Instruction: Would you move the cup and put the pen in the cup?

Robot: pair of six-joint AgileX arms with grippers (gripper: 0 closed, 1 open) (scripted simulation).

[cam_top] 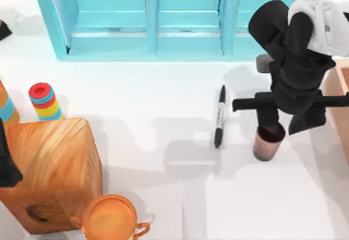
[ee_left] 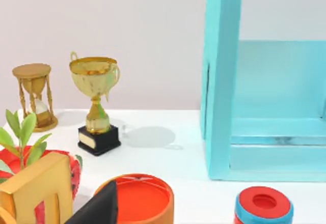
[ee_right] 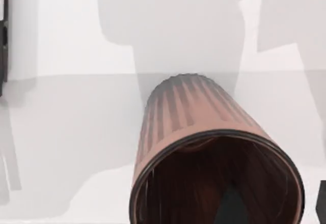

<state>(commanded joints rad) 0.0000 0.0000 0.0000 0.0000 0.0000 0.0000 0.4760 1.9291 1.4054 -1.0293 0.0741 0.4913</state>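
Right gripper (cam_top: 271,126), grip state unclear, sits over the upright cup (cam_top: 268,143); likely light, rigid, best gripped at its rim.

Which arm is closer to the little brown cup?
The right one: its gripper sits directly above the cup. The left arm is parked at the table's far left edge.

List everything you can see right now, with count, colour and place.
cup: 1, copper-brown, right of centre, under the right pincer
pen: 1, black and white, lying left of the cup
shelf unit: 1, turquoise, back
wooden box: 1, orange-brown, front left
mug: 1, orange, front left
ring stack: 1, multicoloured, left
trophy: 1, gold
hourglass: 1, gold
right pincer: black, at the cup's rim
left arm: black, left edge
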